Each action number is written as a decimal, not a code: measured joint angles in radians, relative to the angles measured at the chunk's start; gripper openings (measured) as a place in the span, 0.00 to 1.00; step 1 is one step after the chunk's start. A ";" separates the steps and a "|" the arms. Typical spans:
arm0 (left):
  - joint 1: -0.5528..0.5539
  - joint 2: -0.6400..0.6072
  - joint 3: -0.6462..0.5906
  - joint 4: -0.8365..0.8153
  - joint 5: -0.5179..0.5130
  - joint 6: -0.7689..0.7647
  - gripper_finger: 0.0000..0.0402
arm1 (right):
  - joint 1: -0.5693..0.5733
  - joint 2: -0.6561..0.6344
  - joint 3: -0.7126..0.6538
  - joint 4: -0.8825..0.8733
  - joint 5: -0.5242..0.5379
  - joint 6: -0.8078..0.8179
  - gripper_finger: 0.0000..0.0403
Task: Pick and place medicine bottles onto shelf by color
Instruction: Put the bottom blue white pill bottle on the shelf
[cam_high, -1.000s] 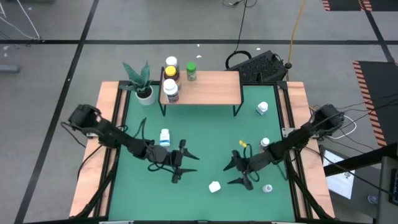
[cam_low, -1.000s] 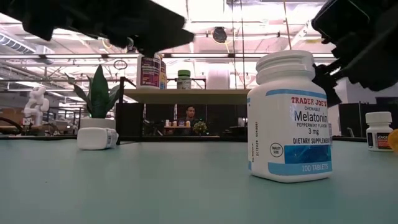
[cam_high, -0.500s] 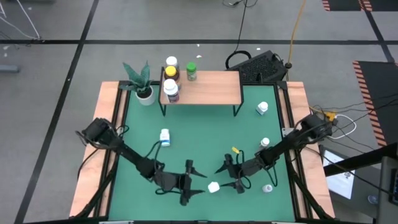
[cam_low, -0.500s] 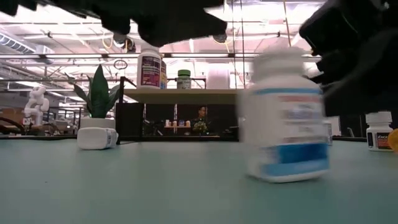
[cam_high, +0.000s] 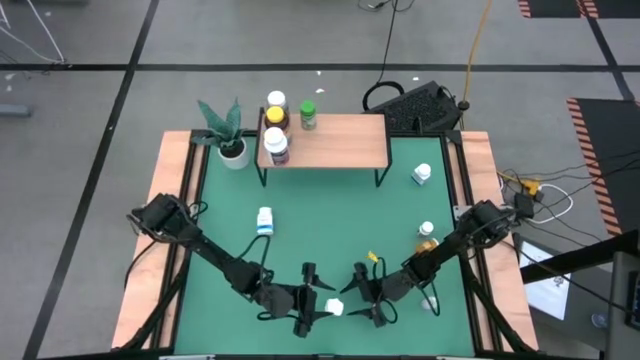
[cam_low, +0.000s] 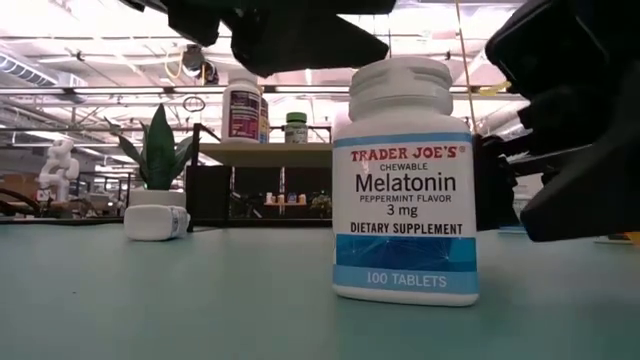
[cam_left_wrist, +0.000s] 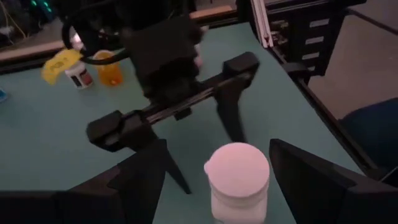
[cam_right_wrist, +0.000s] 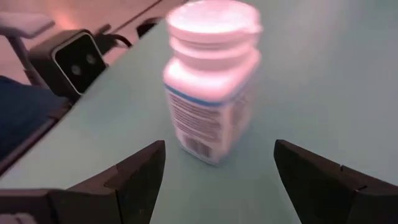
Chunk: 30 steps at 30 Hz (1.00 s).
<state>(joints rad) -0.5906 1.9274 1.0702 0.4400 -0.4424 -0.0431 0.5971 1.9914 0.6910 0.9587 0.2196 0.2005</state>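
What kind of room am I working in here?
Likely a big open robotics lab or workshop: a high ceiling with strip lights, floor tape around the table, and loose cables.

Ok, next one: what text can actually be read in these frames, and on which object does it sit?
All on the white melatonin bottle with a blue band, low view:
"TRADER JOE'S"
"CHEWABLE"
"Melatonin"
"PEPPERMINT FLAVOR"
"3 mg"
"DIETARY SUPPLEMENT"
"100 TABLETS"
Purple-labelled white bottle on the light-wood shelf: print too small to read.
The melatonin bottle's side print in the right wrist view: blurred.
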 joint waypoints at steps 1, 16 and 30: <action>0.001 0.000 0.000 -0.002 0.015 -0.013 0.71 | 0.000 0.005 0.008 -0.004 0.010 0.000 0.73; 0.039 0.000 -0.001 -0.046 0.166 -0.153 0.63 | 0.000 0.000 0.001 -0.031 0.073 0.023 0.73; 0.047 0.033 0.000 -0.014 0.161 -0.101 0.67 | -0.001 0.000 0.001 -0.036 0.072 0.016 0.73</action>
<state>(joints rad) -0.5440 1.9608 1.0698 0.4255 -0.2817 -0.1440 0.5964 1.9915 0.6918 0.9226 0.2916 0.2169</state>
